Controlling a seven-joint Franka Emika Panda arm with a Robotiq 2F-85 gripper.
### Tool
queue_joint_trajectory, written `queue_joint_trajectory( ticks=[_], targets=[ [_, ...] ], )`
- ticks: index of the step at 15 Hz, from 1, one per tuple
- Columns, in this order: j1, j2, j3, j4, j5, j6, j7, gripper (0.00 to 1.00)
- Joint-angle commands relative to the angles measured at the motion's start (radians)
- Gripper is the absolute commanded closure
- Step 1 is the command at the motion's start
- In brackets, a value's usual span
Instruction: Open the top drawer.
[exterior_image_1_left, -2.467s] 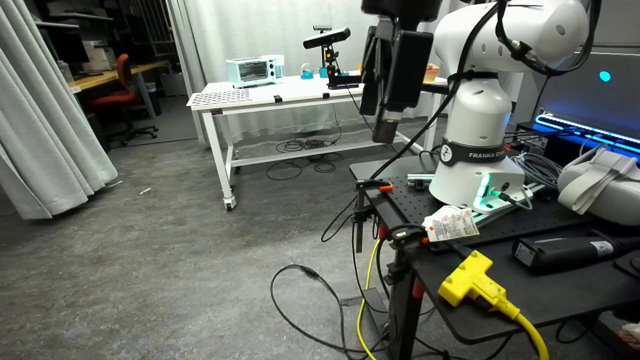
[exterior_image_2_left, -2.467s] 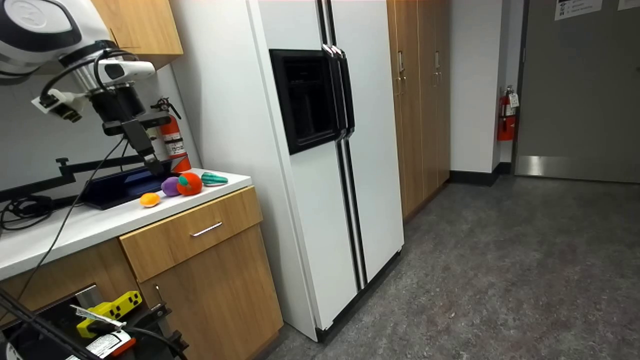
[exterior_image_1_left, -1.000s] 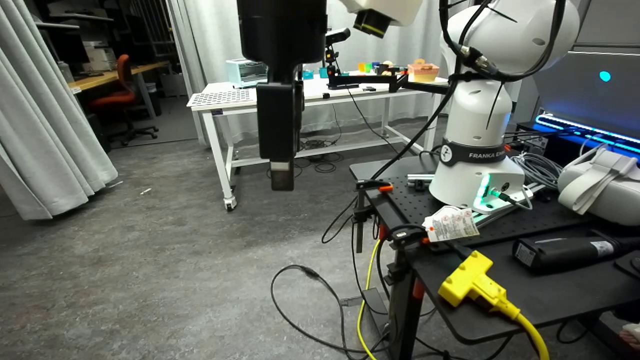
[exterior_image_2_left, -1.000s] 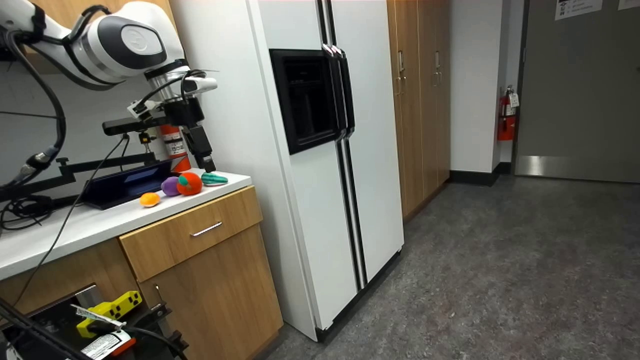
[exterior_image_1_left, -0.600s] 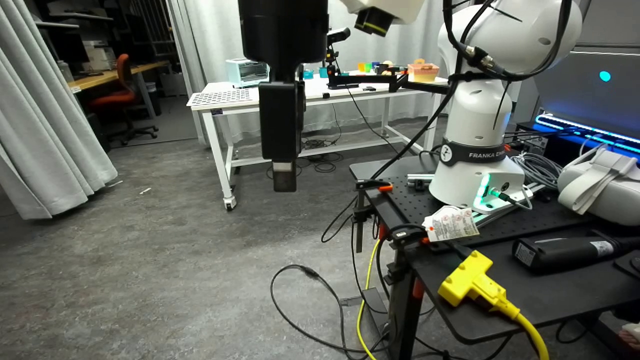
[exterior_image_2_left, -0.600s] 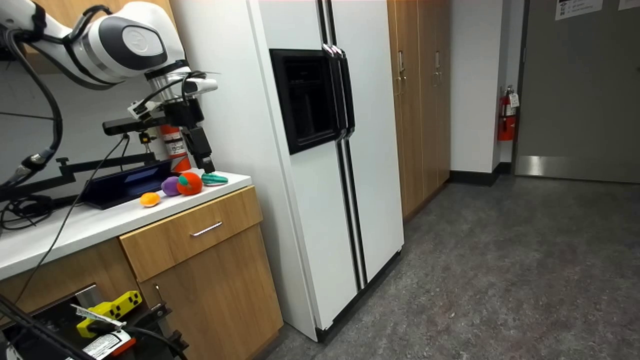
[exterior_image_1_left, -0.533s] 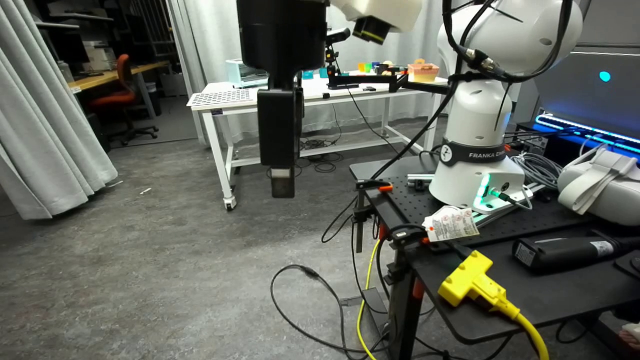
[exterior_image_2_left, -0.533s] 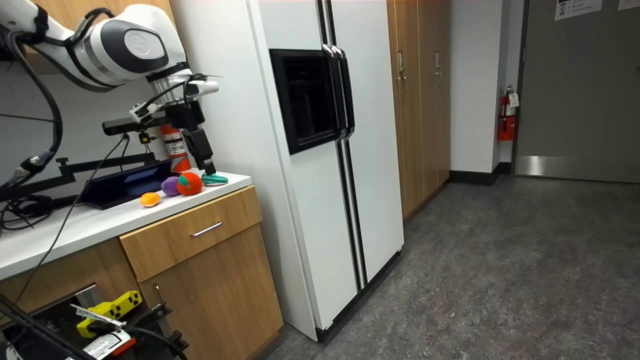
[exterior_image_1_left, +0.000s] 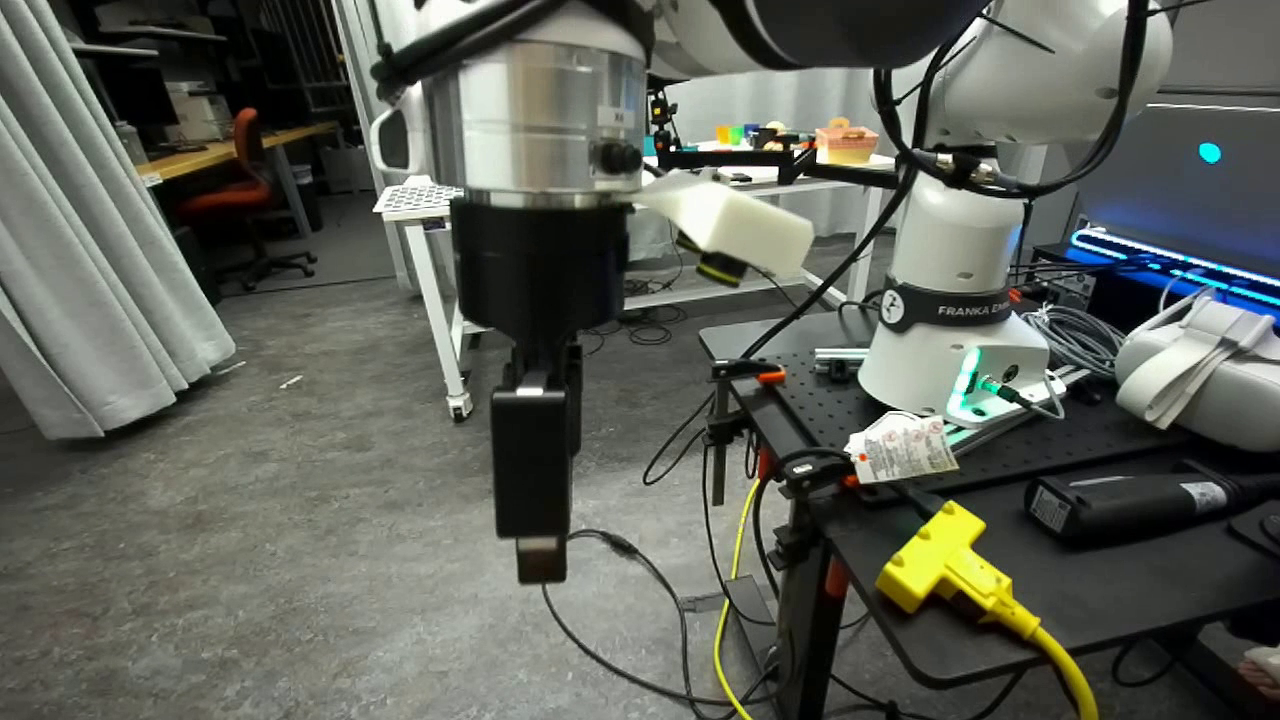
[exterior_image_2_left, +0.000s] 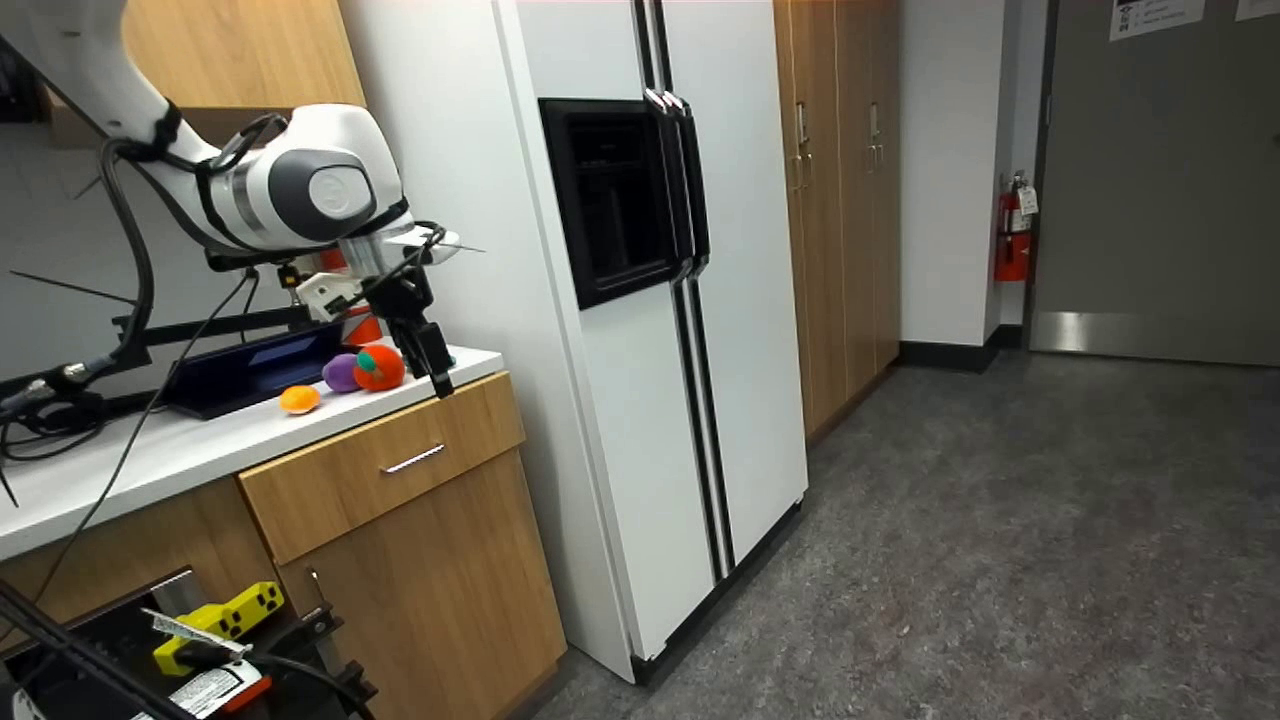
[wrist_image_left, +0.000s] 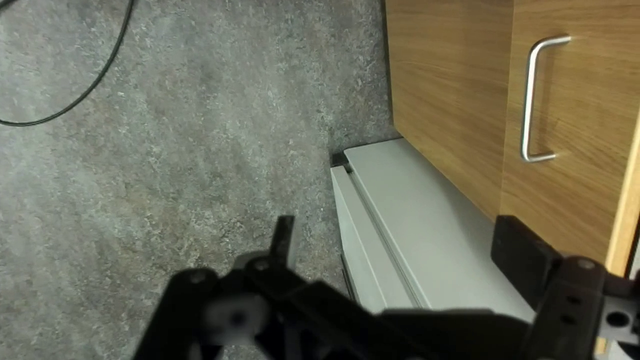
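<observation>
The top drawer (exterior_image_2_left: 330, 490) has a light-wood front under the white counter and looks shut; its white inside is hidden. Its silver bar handle (exterior_image_2_left: 412, 459) is at the middle of the front. In the wrist view the drawer front (wrist_image_left: 590, 115) and handle (wrist_image_left: 530, 100) are at the upper right, beyond the fingers. My gripper (wrist_image_left: 400, 245) is open and empty, its fingers wide apart. In an exterior view the gripper (exterior_image_2_left: 442, 385) points down by the counter's front edge, above and right of the handle, apart from it. The gripper (exterior_image_1_left: 541, 560) also shows side-on in an exterior view.
A white fridge (exterior_image_2_left: 590, 400) stands right beside the drawer. A purple toy (exterior_image_2_left: 340, 373), a red toy (exterior_image_2_left: 380, 368) and an orange toy (exterior_image_2_left: 299, 400) lie on the counter (exterior_image_2_left: 130, 480). A cupboard door (exterior_image_2_left: 430, 580) is below the drawer. A yellow power plug (exterior_image_1_left: 945, 560) lies on the cart.
My gripper has moved from above the toys, down and out to the counter's front edge, and has come lower and closer to the drawer front. The drawer has not moved.
</observation>
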Motion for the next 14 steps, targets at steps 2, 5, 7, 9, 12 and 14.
queue_joint_trajectory(
  ticks=[2,5,7,9,12,14],
  targets=[
    [0.06,0.05,-0.05,0.023,0.008,0.018,-0.02,0.0],
    [0.073,0.09,-0.059,0.051,0.013,0.02,-0.03,0.0],
    [0.073,0.092,-0.06,0.055,0.013,0.02,-0.032,0.0],
    [0.072,0.132,-0.056,0.074,0.076,0.04,-0.105,0.0],
    [0.069,0.214,-0.027,0.113,0.251,0.078,-0.274,0.0],
    [0.061,0.265,0.004,0.147,0.365,0.082,-0.381,0.0]
  ],
)
